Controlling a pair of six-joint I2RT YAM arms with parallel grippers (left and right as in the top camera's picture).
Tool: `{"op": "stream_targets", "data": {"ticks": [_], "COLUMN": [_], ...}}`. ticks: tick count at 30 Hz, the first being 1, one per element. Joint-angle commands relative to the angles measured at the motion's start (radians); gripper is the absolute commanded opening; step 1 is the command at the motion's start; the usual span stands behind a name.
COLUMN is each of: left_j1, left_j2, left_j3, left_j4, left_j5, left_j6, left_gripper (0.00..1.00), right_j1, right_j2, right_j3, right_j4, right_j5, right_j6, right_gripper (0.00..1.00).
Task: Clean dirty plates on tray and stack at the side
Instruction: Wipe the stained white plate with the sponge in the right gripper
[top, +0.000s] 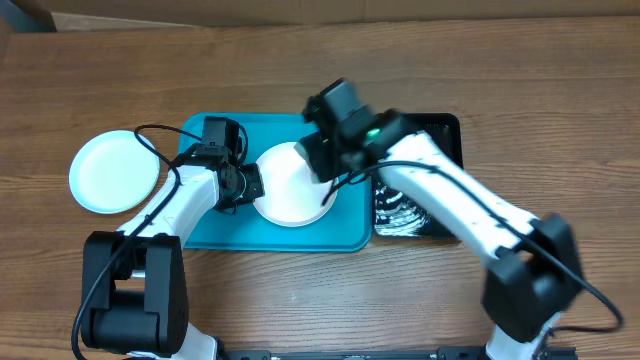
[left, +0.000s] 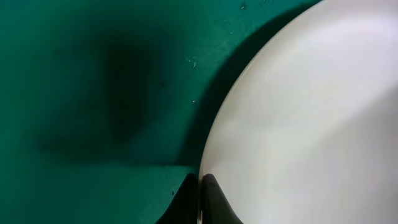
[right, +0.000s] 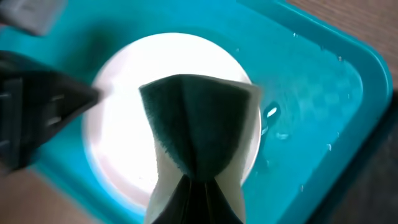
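A white plate (top: 290, 190) lies in the teal tray (top: 215, 225). My left gripper (top: 254, 186) is shut on that plate's left rim. In the left wrist view its dark fingers (left: 200, 180) pinch the edge of the plate (left: 311, 124) above the tray floor (left: 93, 93). My right gripper (top: 322, 168) hovers over the plate's right side, shut on a folded sponge (right: 199, 118) with a green face and pale sides. The sponge hangs above the plate (right: 124, 124), and I cannot tell whether they touch. A white plate (top: 113, 172) rests on the table left of the tray.
A glossy black tray (top: 415, 215) sits right of the teal tray, mostly under my right arm. Water droplets dot the teal tray floor (right: 311, 93). The left arm (right: 37, 118) shows as a dark blur at the plate's edge.
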Motion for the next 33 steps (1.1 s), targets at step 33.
{"op": "stream_targets", "data": {"ticks": [33], "left_j1": [-0.007], "left_j2": [0.015], "left_j3": [-0.008], "left_j4": [-0.018], "left_j5": [0.008], "left_j6": [0.019], "left_gripper": [0.04], "right_j1": [0.080], "right_j2": [0.339], "right_j3": [0.014], "right_j4": [0.153], "right_j5": [0.196], "right_j6": [0.049], "right_gripper": [0.04]}}
